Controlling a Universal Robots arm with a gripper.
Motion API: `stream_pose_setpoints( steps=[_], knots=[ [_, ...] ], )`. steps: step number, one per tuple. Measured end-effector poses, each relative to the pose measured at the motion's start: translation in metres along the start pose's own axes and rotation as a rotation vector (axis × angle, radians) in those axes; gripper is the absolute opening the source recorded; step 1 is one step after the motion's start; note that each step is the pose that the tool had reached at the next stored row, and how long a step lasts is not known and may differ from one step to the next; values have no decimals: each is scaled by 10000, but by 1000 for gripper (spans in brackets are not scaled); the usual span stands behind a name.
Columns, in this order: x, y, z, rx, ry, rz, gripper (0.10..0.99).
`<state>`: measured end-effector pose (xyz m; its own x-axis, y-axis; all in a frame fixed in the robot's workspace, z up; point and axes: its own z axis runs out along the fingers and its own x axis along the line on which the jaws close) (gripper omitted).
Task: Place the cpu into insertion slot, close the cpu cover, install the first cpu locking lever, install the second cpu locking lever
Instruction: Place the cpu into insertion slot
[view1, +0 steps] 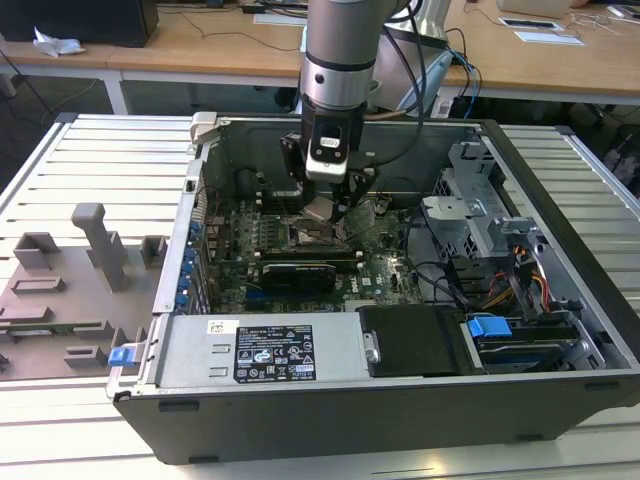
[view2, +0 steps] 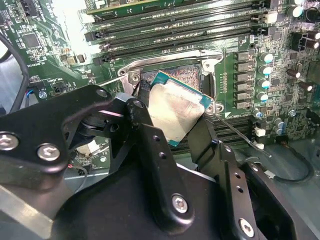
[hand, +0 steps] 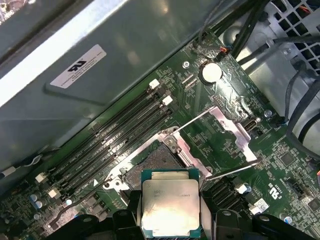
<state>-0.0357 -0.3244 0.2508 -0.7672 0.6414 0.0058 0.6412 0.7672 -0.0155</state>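
The pincer (view2: 172, 125) was clamped on the cpu (hand: 171, 205) by its edges, holding it tilted just above the insertion slot (hand: 150, 167), with the cpu cover (hand: 235, 132) swung open. A good placement likely needed the chip levelled, squared to the rim and lowered without sliding.

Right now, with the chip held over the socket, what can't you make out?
Insertion slot: near part hidden behind the cpu, both wrist views.
Cpu's underside: faces the board, away from the cameras.
Cpu's side edges: covered by the gripper, second wrist view.
Whether cpu touches slot: cannot tell.
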Motion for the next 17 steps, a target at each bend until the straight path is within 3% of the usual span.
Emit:
stream_pose_setpoints(
  steps=[17],
  knots=[
    [0, 0, 16, 9, 2, 817, 545]
  ],
)
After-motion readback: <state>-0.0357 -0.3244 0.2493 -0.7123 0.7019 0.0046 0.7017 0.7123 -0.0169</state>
